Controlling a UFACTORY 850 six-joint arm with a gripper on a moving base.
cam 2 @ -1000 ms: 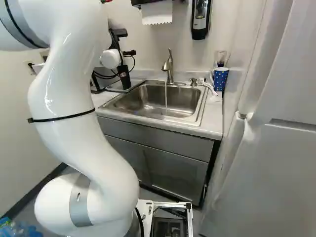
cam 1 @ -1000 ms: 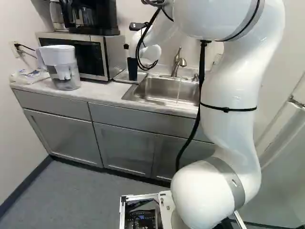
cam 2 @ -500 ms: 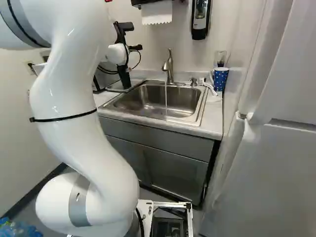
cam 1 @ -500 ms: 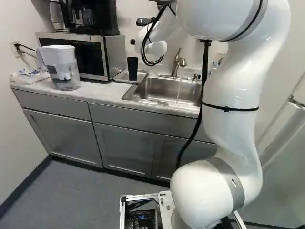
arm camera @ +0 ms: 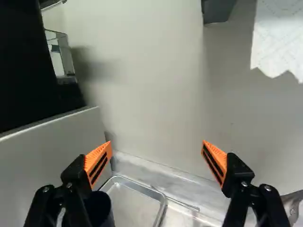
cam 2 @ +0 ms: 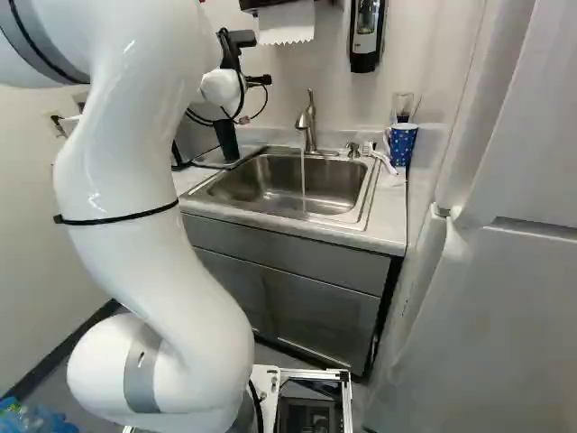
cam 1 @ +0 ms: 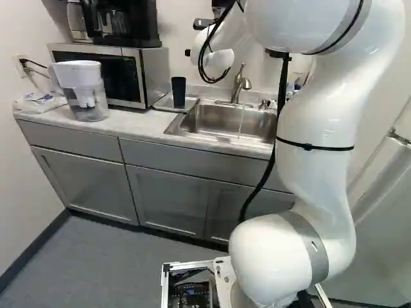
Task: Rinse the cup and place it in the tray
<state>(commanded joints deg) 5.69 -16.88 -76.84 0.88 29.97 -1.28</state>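
Your fingers [arm camera: 99, 163] are released and spread wide. You have the dark cup [cam 1: 178, 91] upright in the metal tray [arm camera: 135, 201] on the worktop [cam 1: 131, 126], between microwave [cam 1: 154, 74] and sink [cam 2: 279, 180], where the faucet [cam 2: 307, 126] is running.

The gripper [cam 2: 260, 79] stands open, mostly hidden behind its own wrist [cam 1: 219, 60] in both base views; its two black fingers [arm camera: 71, 203] reach forward, one at each side, and the orange pads [arm camera: 98, 163] face each other, well apart; directly behind the gripper is the white wrist, with black cables [cam 1: 205, 54] looped beside it; farther behind, the thick white arm [cam 1: 314, 128] rises from its lowest joint, curves, and extends ahead toward the gripper.
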